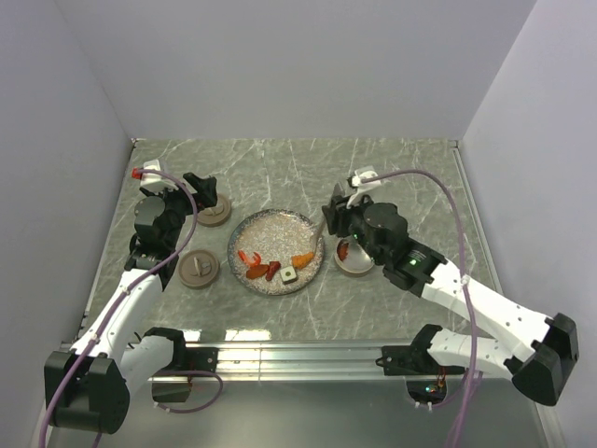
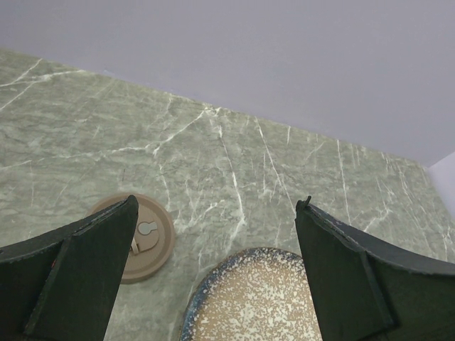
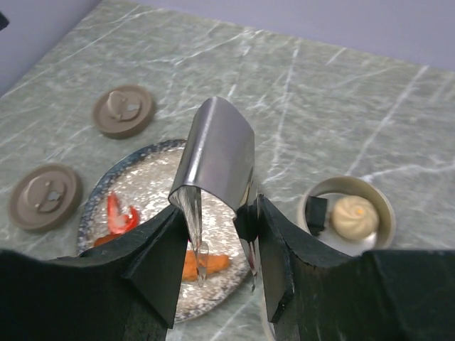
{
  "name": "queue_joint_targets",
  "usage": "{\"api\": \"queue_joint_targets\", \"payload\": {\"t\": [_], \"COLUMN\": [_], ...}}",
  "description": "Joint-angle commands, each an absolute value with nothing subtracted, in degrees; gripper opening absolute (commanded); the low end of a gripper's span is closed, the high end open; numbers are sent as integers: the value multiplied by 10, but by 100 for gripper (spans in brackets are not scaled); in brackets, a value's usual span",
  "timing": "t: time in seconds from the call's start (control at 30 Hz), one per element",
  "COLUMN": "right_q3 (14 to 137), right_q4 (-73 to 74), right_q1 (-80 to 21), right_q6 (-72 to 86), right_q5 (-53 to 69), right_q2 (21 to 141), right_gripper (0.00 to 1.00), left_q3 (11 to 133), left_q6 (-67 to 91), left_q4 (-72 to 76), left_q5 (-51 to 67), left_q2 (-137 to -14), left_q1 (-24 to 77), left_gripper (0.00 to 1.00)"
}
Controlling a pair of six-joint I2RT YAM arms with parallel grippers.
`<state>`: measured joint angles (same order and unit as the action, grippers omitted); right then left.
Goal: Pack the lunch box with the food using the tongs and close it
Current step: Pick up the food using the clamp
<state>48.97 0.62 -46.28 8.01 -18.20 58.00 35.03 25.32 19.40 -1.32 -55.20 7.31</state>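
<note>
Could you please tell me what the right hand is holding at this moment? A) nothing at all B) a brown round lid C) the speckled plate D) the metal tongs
D: the right wrist view shows the tongs pinched between the two fingers of the right hand, with their tips pointing down over the plate.

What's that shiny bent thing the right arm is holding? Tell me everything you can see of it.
Those are tongs, apparently polished silvery metal: one strip folded into a rounded bend at the top, with two thin arms running down from it. The right tool grips both arms between its dark fingers, and the arms are apart. Their tips point down over the speckled plate, beside an orange food piece. Whether they touch anything is unclear.
</note>
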Motion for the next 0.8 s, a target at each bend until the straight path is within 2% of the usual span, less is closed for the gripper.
{"api": "queue_joint_targets", "payload": {"t": [0.0, 0.77], "right_q3": [521, 515], "right_q4": [-39, -18], "right_q1": [-482, -557], "right_q6": [98, 221], "right_q5": [-164, -276], "right_q2": [606, 669], "right_gripper": [49, 49], "left_q3": [356, 352], "left_q6": [257, 258], "left_q4": [214, 219], "left_q5": [-9, -5], "left_q2": [-536, -531], "left_q1": [72, 72], "left_gripper": [99, 99]}}
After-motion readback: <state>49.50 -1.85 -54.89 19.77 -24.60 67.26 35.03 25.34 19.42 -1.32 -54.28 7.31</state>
